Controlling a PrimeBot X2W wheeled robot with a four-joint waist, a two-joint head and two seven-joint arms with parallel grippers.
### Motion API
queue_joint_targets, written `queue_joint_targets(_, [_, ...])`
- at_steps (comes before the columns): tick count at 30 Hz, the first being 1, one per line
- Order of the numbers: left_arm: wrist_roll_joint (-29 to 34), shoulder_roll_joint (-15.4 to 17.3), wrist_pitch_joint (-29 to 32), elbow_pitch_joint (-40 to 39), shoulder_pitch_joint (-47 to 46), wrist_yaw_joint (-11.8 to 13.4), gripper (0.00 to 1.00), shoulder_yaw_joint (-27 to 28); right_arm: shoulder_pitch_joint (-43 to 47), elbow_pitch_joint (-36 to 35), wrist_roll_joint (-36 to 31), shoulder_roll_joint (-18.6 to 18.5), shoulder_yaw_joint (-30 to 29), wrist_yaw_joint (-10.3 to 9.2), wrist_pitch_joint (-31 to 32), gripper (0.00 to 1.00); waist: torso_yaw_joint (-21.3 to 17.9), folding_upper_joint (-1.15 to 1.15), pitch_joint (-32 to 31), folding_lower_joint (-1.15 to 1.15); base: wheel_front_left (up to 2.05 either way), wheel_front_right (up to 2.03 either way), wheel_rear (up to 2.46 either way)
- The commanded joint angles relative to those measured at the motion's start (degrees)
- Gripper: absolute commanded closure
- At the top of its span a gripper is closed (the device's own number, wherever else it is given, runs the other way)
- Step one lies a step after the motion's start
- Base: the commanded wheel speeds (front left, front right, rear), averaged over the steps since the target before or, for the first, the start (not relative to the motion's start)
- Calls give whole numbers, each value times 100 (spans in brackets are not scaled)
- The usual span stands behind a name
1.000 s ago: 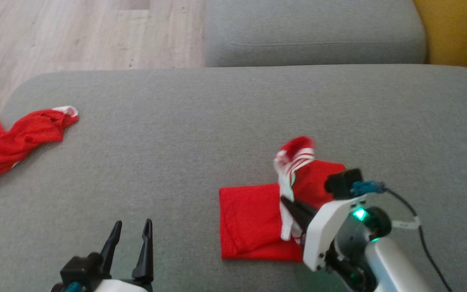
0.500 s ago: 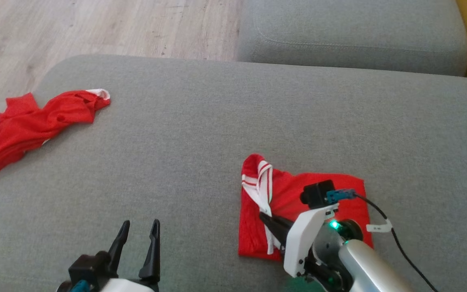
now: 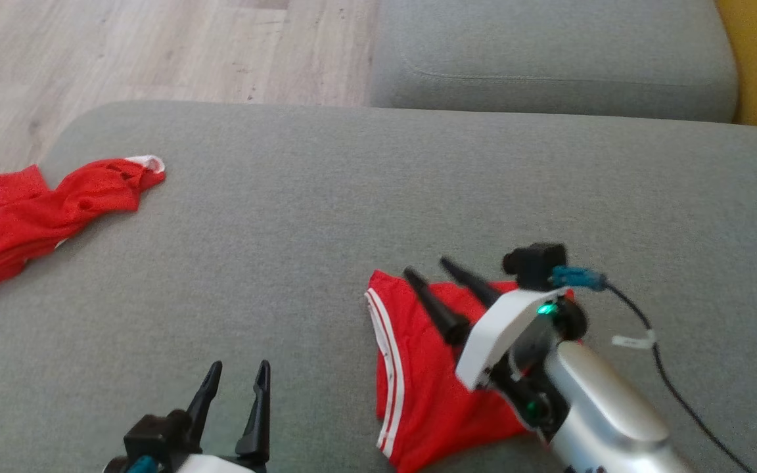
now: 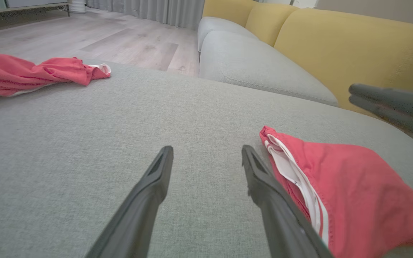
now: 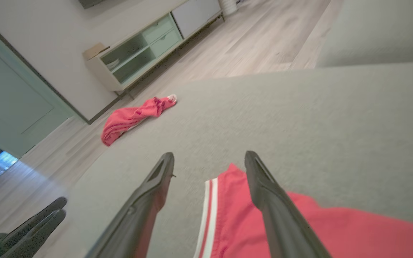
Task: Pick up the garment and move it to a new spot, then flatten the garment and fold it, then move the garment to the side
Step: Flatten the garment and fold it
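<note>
over red garment [image 3: 418,381], right claw [image 3: 426,266] spread, empty

Silver forearm [image 3: 605,410], white wrist housing [image 3: 498,330], green light [image 3: 542,309], black cable [image 3: 675,389], dark fingers [image 3: 435,307].

Head view looks down on the grey cushion [image 3: 299,217]; wrist views skim low across it — all share the folded garment [image 3: 426,384].
</note>
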Motion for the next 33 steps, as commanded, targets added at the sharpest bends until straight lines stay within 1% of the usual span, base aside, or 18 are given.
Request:
queue_joint_targets(1, [71, 27, -25, -155, -302, 11, 0, 155, -284, -180, -274, 80, -114, 39, -211, 0, -78, 0, -23, 0, 0, 0, 0])
queue_joint_targets(5, [125, 15, -22, -141, -377, 4, 0, 114, -239, -156, -1113, 80, -739, 39, -626, 0, -199, 0, -40, 0, 0, 0, 0])
queue_joint_targets(8, [156, -13, -17, -121, -468, 19, 0, 109, -5, -274, -1667, 81, -1274, 39, -849, 0, -280, 0, -62, 0, 0, 0, 0])
queue_joint_targets(9, [156, -13, -17, -121, -468, 19, 0, 109, -5, -274, -1667, 81, -1274, 39, -849, 0, -280, 0, -62, 0, 0, 0, 0])
queue_joint_targets(10, [156, -22, -18, -112, -491, 30, 0, 119, 105, -346, -1834, 81, -1448, 39, -896, 0, -309, 0, -72, 0, 0, 0, 0])
queue_joint_targets(16, [111, -39, -109, 5, -481, 69, 0, 254, 949, -1034, -2689, 81, -2389, 39, -1184, 0, -433, 0, -156, 0, 0, 0, 0])
queue_joint_targets(17, [108, -37, -136, 32, -455, 90, 0, 295, 1106, -1175, -2800, 81, -2528, 39, -1209, 0, -445, 0, -171, 0, 0, 0, 0])
queue_joint_targets(18, [95, -35, -183, 61, -382, 131, 0, 375, 1424, -1462, -2956, 81, -2767, 39, -1233, 0, -462, 0, -198, 0, 0, 0, 0])
queue_joint_targets(22, [125, 7, -257, 105, -200, 199, 0, 514, 1995, -1964, -3007, 81, -3098, 39, -1232, 0, -478, 0, -252, 0, 0, 0, 0])
queue_joint_targets(25, [122, 7, -294, 103, -44, 219, 0, 637, 2337, -2240, -2978, 81, -3240, 39, -1222, 0, -488, 0, -283, 0, 0, 0, 0])
queue_joint_targets(33, [175, -35, -332, 58, 260, 193, 0, 950, 2767, -2418, -2906, 81, -3277, 39, -1265, 0, -494, 0, -364, 0, 0, 0, 0])
